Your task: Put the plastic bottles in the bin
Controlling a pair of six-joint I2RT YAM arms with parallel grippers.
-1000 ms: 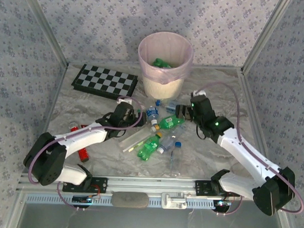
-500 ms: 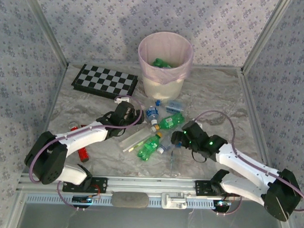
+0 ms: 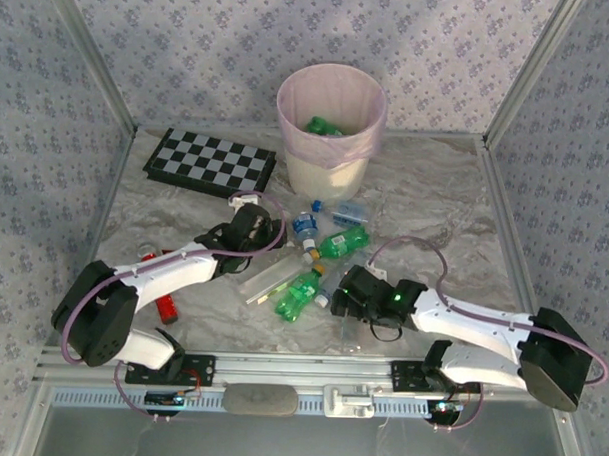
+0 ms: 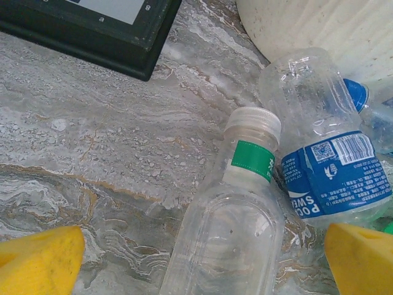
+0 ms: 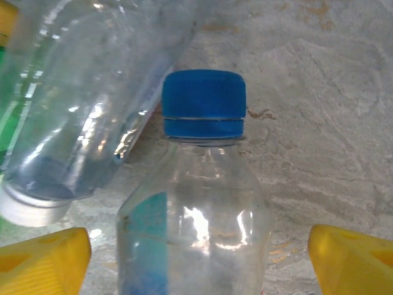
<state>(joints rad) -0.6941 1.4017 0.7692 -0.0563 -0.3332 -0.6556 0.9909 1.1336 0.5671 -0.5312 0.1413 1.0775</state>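
Observation:
Several plastic bottles lie in the middle of the table, among them a green one point(image 3: 300, 293). More lie inside the bin point(image 3: 330, 119) with its pink liner at the back. My left gripper point(image 3: 268, 230) is open, its yellow fingers point(image 4: 37, 261) either side of a clear bottle with a white cap and green neck band point(image 4: 236, 227); a blue-labelled bottle point(image 4: 328, 169) lies beside it. My right gripper point(image 3: 344, 301) is open around a clear blue-capped bottle point(image 5: 196, 221), with a gap on both sides. A white-capped clear bottle point(image 5: 80, 98) lies to its left.
A black-and-white checkerboard point(image 3: 211, 162) lies at the back left; its dark edge point(image 4: 92, 31) is close ahead of my left gripper. A small red object point(image 3: 167, 308) sits by the left arm. The enclosure walls stand close on both sides.
My right arm swung back from near the bin and came down low over the blue-capped bottle at the table's front. The left arm has hardly moved.

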